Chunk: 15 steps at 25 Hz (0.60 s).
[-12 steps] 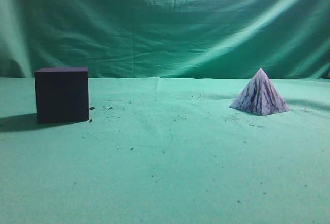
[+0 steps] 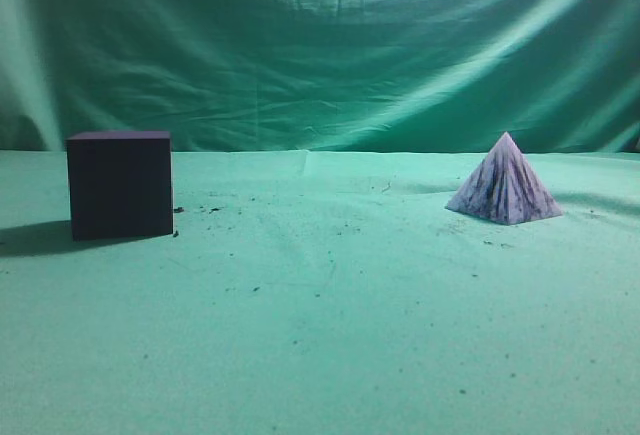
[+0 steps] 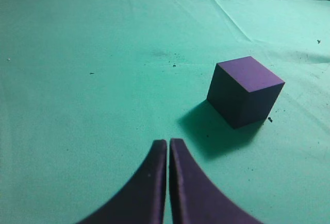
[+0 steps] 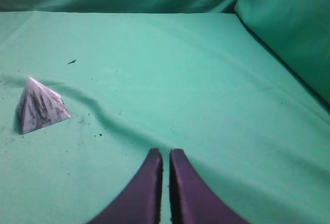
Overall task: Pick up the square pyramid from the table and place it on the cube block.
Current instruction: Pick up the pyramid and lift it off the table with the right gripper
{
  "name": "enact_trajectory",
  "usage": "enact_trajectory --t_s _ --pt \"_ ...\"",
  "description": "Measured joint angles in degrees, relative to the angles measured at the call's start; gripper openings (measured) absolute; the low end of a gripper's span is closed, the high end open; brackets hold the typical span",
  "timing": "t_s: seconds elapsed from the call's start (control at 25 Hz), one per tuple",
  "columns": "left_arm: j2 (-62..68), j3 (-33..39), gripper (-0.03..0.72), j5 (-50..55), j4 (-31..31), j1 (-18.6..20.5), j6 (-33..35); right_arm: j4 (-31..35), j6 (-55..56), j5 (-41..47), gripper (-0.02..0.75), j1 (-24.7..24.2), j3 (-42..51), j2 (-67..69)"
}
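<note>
The square pyramid, whitish-lavender with dark streaks, stands on the green table at the right; it also shows in the right wrist view. The dark purple cube block stands at the left, and in the left wrist view. My left gripper is shut and empty, above the cloth, short of the cube and to its left. My right gripper is shut and empty, well to the right of the pyramid. Neither gripper shows in the exterior view.
A green cloth backdrop hangs behind the table and rises at the right side. A long wrinkle runs across the cloth between the pyramid and my right gripper. Small dark specks dot the cloth.
</note>
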Motion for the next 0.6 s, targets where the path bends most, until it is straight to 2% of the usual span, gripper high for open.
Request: enact_trajectory --t_s 0.48,0.6 --pt "0.00 0.00 0.000 0.00 0.00 0.00 0.00 0.00 0.11 -0.18 0.048 0.00 0.00 0.00" --pt "0.00 0.00 0.000 0.00 0.00 0.00 0.00 3.28 4.69 -7.21 0.048 0.00 0.01 0.00"
